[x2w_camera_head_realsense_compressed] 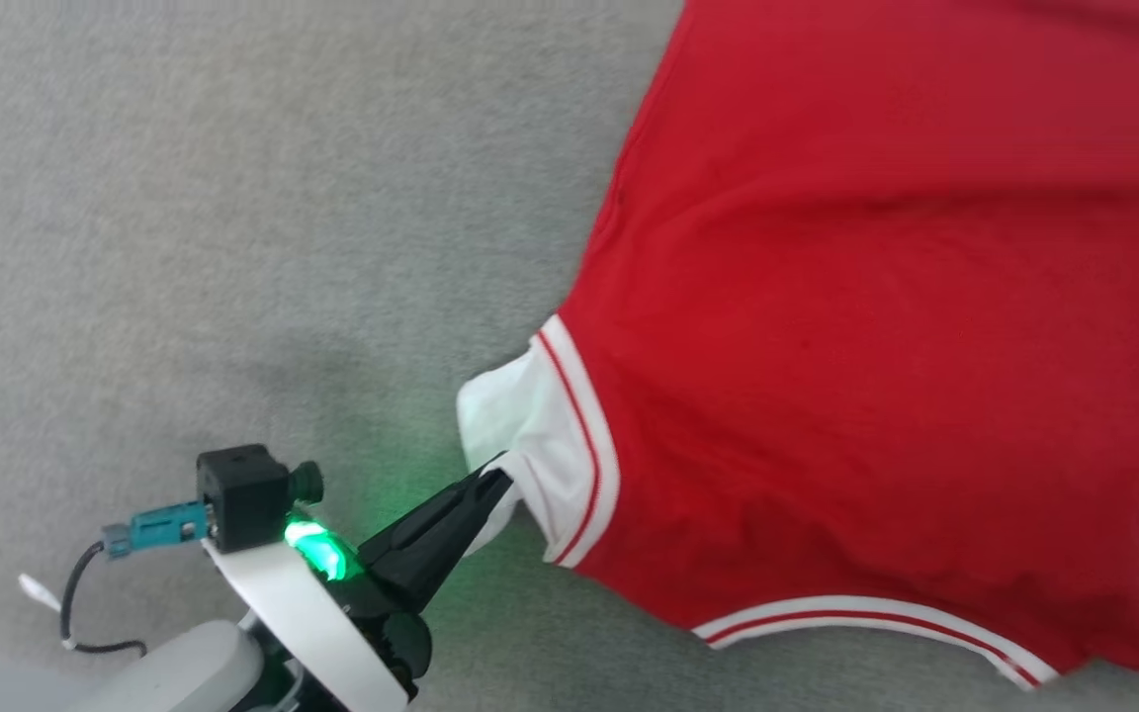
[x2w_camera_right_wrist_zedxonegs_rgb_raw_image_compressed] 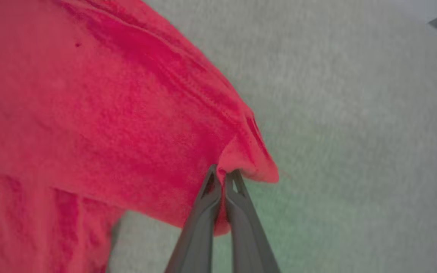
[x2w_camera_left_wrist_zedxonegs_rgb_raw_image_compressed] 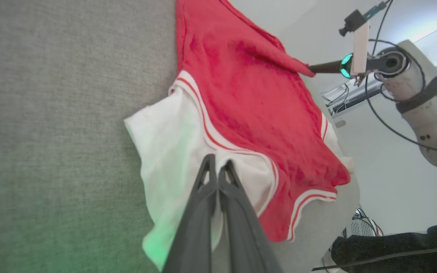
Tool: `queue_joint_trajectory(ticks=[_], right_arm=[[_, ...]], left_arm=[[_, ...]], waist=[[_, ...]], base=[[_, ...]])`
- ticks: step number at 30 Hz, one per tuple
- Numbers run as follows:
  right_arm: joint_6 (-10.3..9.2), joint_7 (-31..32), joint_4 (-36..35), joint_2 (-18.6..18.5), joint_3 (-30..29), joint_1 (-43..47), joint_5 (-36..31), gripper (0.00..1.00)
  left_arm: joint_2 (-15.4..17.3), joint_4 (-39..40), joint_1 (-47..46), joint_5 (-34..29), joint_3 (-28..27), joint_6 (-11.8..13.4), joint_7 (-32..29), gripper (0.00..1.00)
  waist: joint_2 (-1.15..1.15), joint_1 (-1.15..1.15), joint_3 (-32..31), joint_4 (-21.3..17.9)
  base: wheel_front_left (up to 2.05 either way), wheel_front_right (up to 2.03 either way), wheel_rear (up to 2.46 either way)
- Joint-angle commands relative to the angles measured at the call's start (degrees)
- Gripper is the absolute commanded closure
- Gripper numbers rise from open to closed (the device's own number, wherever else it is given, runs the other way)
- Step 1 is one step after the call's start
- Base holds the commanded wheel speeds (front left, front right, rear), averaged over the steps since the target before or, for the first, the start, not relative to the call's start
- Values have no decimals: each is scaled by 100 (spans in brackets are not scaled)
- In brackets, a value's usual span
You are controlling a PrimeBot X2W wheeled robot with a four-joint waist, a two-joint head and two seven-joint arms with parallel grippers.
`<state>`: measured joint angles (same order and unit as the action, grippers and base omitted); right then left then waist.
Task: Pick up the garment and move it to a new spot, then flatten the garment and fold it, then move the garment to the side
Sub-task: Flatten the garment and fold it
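**Bright light, green glow**

Head view is bright and evenly lit, with a green lamp (x2w_camera_head_realsense_compressed: 317, 549) at lower left tinting the grey bench (x2w_camera_head_realsense_compressed: 184, 247) beside it. Left wrist view has a green cast at bottom left, washed-out glare at upper right and bowed edges. Right wrist view is blurred; the weave of the shirt (x2w_camera_right_wrist_zedxonegs_rgb_raw_image_compressed: 89, 113) smears.

Head camera looks down; both wrist cameras view garment (x2w_camera_head_realsense_compressed: 876, 346) closely.

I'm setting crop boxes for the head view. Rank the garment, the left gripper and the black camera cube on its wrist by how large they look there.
1. garment: by far the largest.
2. left gripper: clearly larger than the cube.
3. camera cube: the smallest.
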<state>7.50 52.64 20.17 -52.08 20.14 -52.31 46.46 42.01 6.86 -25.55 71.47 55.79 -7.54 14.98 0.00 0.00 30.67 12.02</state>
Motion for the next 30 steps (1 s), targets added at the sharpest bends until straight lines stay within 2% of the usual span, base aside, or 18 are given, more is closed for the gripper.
queue_joint_trajectory(ticks=[1, 6, 10, 14, 17, 18, 20, 21, 25, 30], right_arm=[[-2, -79, -306, -132, 15, 463, 252, 100], [-2, -299, -1147, -398, -163, 1765, 788, 100], [-1, -342, -1809, -403, -415, 2916, 1186, 100], [-1, -318, -2397, -359, -664, 4061, 1280, 100], [-1, -285, -2814, -142, -780, 4846, 1176, 100], [-1, -285, -2814, -142, -780, 4846, 1176, 100], [-1, -261, -3168, 178, -774, 5470, 1031, 100], [-1, -261, -3168, 178, -774, 5470, 1031, 100], [-1, -252, -3521, 594, -871, 5988, 749, 100], [-1, -182, -3825, 905, -1064, 6136, 508, 100]], left_arm=[[62, 19, 97, 17, -35, 12, 28, 100], [234, -31, 152, 128, -85, 12, 27, 100], [312, -96, 195, 208, -157, 12, 27, 100], [334, -181, 286, 257, -279, 12, 27, 100], [336, -211, 408, 293, -367, 12, 27, 100], [336, -211, 408, 293, -367, 12, 27, 100], [337, -225, 540, 309, -472, 12, 27, 100], [337, -225, 540, 309, -472, 12, 27, 100], [354, -237, 668, 299, -567, 12, 27, 100], [374, -241, 752, 305, -651, 12, 27, 100]], waist=[[0, 0, -241, -279], [0, 0, -389, -527], [0, 0, -527, -664], [0, 0, -653, -761], [0, 0, -738, -827], [0, 0, -738, -827], [0, 0, -790, -885], [0, 0, -790, -885], [0, 0, -810, -959], [0, 0, -825, -1053]], base=[[0, 0, 0], [0, 0, 0], [0, 0, 0], [0, 0, 0], [0, 0, 0], [0, 0, 0], [0, 0, 0], [0, 0, 0], [0, 0, 0], [0, 0, 0]])
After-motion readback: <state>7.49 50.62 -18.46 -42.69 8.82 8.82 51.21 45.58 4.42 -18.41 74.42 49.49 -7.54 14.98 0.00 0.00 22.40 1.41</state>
